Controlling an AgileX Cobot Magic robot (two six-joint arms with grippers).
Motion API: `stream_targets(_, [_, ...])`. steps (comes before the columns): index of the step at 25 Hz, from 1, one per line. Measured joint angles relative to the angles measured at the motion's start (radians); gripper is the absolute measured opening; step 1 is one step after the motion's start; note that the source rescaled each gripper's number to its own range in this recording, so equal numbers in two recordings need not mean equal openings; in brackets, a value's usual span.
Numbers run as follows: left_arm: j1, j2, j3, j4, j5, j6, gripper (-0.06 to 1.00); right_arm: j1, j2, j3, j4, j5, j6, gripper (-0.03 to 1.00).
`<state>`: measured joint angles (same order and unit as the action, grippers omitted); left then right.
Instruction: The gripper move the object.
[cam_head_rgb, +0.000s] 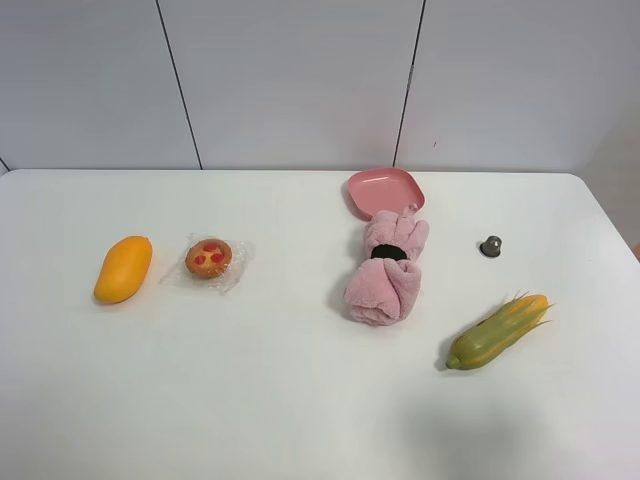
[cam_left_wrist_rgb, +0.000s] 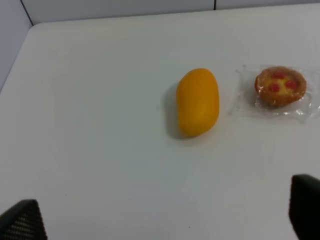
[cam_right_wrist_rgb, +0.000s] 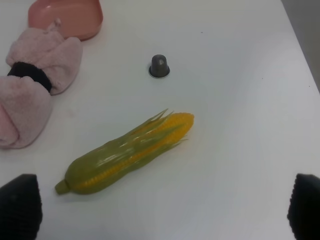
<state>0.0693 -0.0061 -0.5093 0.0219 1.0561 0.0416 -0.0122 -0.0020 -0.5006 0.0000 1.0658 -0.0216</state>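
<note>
Nearest you on the white tabletop (cam_head_rgb: 300, 400), toward its right side, the corn cob (cam_head_rgb: 498, 331) lies at a slant, its green husk end closest and its yellow tip pointing away. The right gripper (cam_right_wrist_rgb: 160, 212) hangs above it with its jaws spread wide; you see only the two black fingertips (cam_right_wrist_rgb: 20, 202) at the corners of the right wrist view, with nothing between them.

On the left side, the mango (cam_head_rgb: 124, 268) lies on its side on the tabletop, touched by nothing. The left gripper (cam_left_wrist_rgb: 165, 215) sits above and short of it, jaws also spread wide and empty. Just beside the mango, toward the middle, is a small round pastry (cam_head_rgb: 209, 258) with red spots in a clear wrapper; no print can be read on the wrapper.

Near the centre you have a rolled pink towel (cam_head_rgb: 387, 270) with a dark band around its middle. Its far end touches a pink dish (cam_head_rgb: 384, 190) near the back edge. Well to the right of the towel stands a small grey cone-shaped capsule (cam_head_rgb: 490, 246), upright. You will find no legible label or writing on any of these things
</note>
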Motion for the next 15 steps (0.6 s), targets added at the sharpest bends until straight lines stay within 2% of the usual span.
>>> stream_targets(15, [0.000,0.000,0.000,0.000,0.000,0.000,0.98,0.000,0.000,0.000,0.000,0.000,0.000,1.00])
